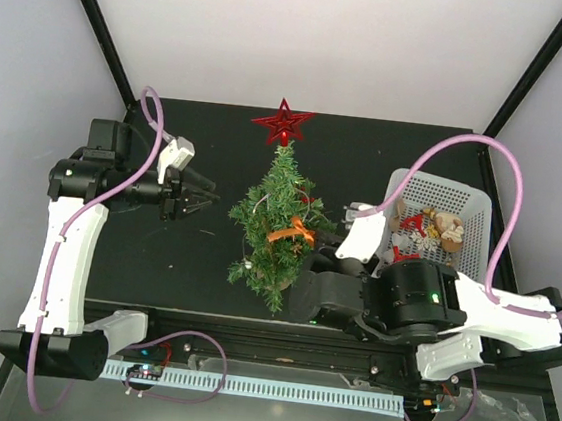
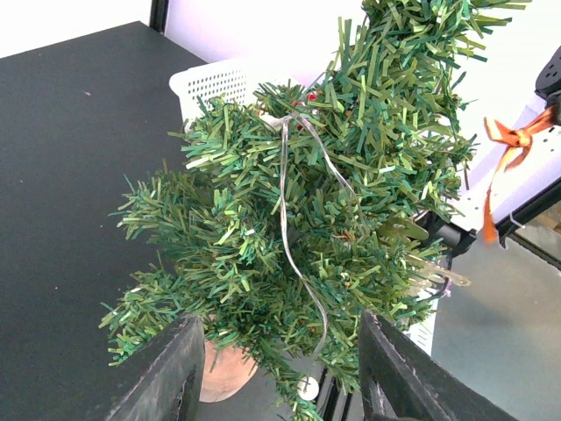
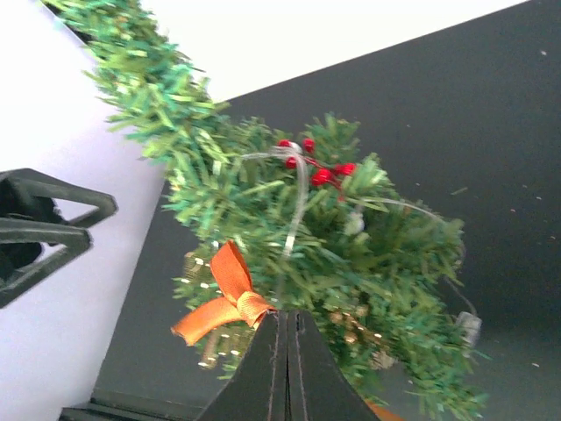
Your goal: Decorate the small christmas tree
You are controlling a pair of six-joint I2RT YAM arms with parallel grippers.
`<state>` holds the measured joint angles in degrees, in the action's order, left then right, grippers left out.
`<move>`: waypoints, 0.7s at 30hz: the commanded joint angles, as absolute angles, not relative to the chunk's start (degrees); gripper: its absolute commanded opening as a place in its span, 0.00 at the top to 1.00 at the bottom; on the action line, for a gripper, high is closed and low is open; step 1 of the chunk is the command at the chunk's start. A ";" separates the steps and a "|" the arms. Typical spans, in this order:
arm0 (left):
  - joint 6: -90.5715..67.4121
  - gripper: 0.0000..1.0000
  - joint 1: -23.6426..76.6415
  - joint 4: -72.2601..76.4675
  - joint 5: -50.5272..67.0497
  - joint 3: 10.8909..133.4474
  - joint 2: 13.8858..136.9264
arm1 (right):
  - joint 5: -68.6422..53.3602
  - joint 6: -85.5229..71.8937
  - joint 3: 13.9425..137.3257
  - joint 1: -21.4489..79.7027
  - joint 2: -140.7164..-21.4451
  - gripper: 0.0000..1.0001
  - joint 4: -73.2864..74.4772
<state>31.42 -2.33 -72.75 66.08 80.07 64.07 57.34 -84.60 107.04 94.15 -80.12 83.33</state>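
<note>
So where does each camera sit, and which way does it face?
Top: above and behind, looking down on table, tree and basket; left arm and right arm show.
Left wrist: on the left arm, facing the tree; its open end effector shows.
Right wrist: on the right arm, facing the tree; its shut end effector shows.
Shared: all see the tree and bow.

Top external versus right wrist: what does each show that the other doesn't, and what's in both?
Only top external: the red glittery star topper and the white perforated plastic basket of ornaments. Only right wrist: a close view of the right gripper, shut, its tips beside the knot of the orange ribbon bow. Both: the small dark-green bristly christmas tree and that bow.
</note>
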 commanded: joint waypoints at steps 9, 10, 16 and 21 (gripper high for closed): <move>32.31 0.50 -3.07 -71.90 68.55 77.46 62.99 | 58.58 -99.48 90.36 94.79 -70.30 0.99 86.91; 32.14 0.50 -3.08 -71.70 68.60 77.23 63.00 | 58.61 -99.79 89.83 94.85 -70.30 0.99 86.88; 30.49 0.50 -3.03 -70.02 68.97 76.75 63.10 | 58.47 -101.35 87.66 94.78 -70.07 0.99 86.59; 29.41 0.50 -3.07 -68.96 69.17 76.73 63.11 | 58.21 -101.91 86.24 94.72 -70.46 0.99 85.55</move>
